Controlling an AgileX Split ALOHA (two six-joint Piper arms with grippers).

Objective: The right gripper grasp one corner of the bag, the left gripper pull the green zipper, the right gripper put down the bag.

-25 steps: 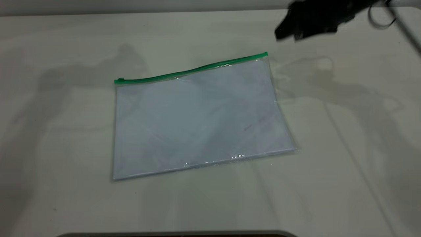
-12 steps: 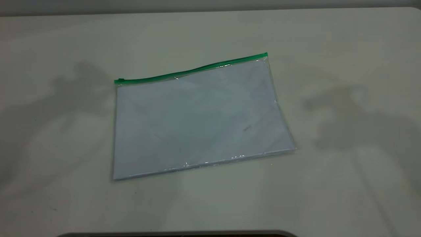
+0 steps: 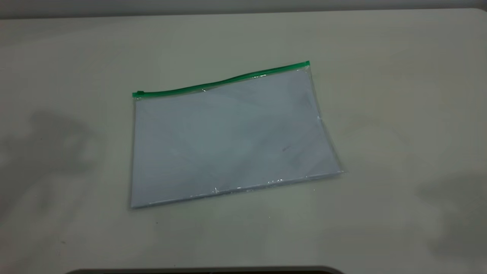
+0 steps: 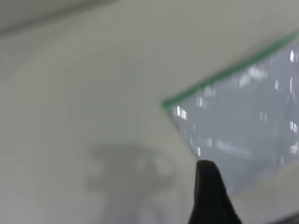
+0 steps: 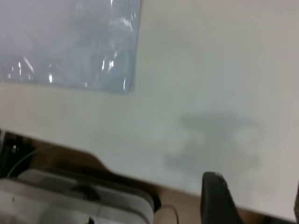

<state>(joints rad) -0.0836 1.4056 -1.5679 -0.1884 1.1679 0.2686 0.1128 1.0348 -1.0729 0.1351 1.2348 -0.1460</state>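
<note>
The bag [image 3: 228,137] lies flat on the worktop [image 3: 399,95], thin, limp and probably slippery, best pinched at the corner of the bag [image 3: 307,64] ending the green zipper [image 3: 220,81]; the left pincer is open, the right part open.

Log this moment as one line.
bag: flat on table | green zipper: slider at left end | left end effector, right end effector: off bag
</note>
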